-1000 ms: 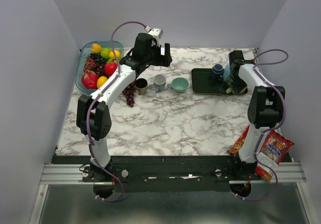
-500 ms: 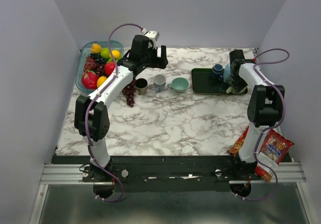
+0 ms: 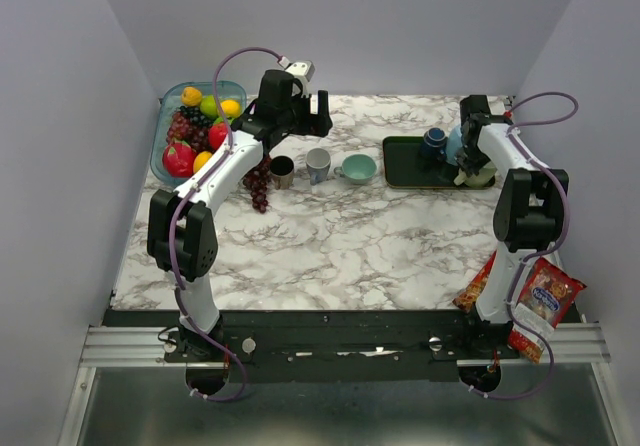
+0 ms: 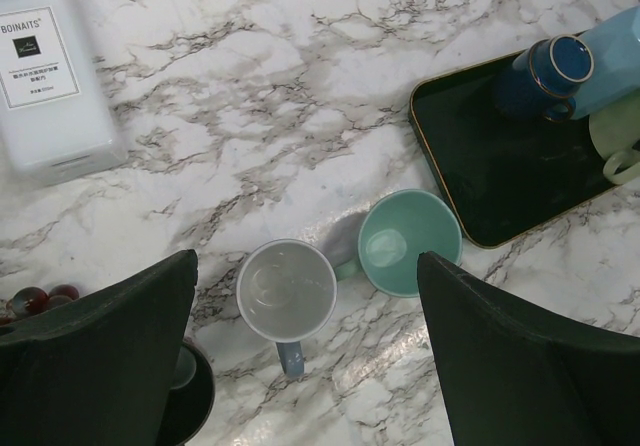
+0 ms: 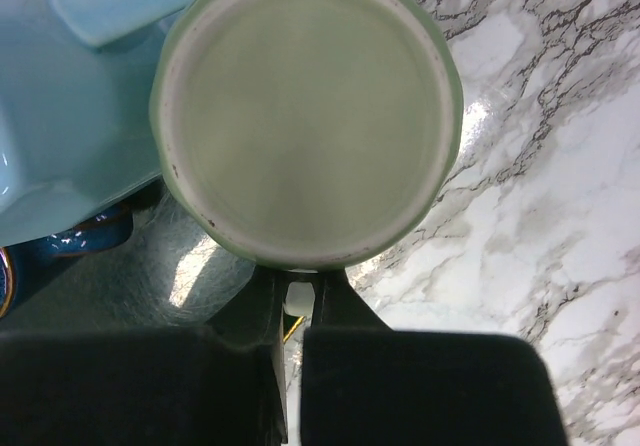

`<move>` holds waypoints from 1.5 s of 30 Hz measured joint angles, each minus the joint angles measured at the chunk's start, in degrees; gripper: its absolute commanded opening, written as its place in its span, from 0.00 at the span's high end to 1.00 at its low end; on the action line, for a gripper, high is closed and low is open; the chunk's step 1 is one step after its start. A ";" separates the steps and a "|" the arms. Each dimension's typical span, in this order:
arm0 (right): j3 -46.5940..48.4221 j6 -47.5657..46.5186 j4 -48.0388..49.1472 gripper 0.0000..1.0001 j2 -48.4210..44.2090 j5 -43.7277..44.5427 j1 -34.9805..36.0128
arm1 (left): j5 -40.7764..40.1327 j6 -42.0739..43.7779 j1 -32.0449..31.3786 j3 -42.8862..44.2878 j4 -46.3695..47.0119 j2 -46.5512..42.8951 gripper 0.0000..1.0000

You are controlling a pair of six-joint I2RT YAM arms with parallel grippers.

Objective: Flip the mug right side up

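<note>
Mug (image 5: 305, 116) is pale green, upside down, base up, at the right edge of the dark tray (image 4: 480, 156), beside a blue cup (image 4: 545, 71). My right tool (image 5: 298, 301) is narrow, closed on a pale bit at the mug's side, likely the handle. My left tool (image 4: 308, 261) is wide and holds nothing, above a white cup (image 4: 287, 291) and teal cup (image 4: 408, 243) on the table (image 4: 300, 86). White bottle (image 4: 45, 66) label reads "BOINAITS"; smaller print unreadable. Writing on the snack bag (image 3: 545, 301) too small to read.
</note>
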 measured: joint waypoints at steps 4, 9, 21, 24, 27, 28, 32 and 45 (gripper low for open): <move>0.00 -0.28 0.07 1.00 0.00 -0.07 0.00 | 0.31 -0.04 0.02 -0.20 0.04 0.00 0.01; -1.66 -1.38 1.73 1.00 -1.07 -0.48 -0.09 | 1.33 -0.20 0.02 -1.46 0.83 -0.46 0.01; -7.78 -4.59 4.09 0.99 -13.92 -8.26 -0.92 | 6.29 -2.82 0.02 -1.14 1.90 -0.83 0.01; -10.62 -4.63 5.22 1.00 -20.04 -12.68 -0.92 | 8.66 -3.87 0.13 0.79 1.20 -0.81 0.01; -12.83 -4.63 6.73 1.00 -26.12 -17.92 -0.94 | 11.45 -5.07 0.24 4.46 0.44 -0.76 0.01; -13.40 -4.66 7.76 1.00 -27.76 -19.74 -0.94 | 12.50 -5.55 0.24 5.46 0.55 -0.76 0.01; -14.84 -4.50 12.96 1.00 -32.15 -28.33 -0.94 | 17.27 -9.11 0.26 7.65 2.97 -0.76 0.01; -17.38 1.18 33.79 0.99 -33.92 -51.01 -0.81 | 35.78 -42.25 -0.63 3.89 35.17 6.05 0.01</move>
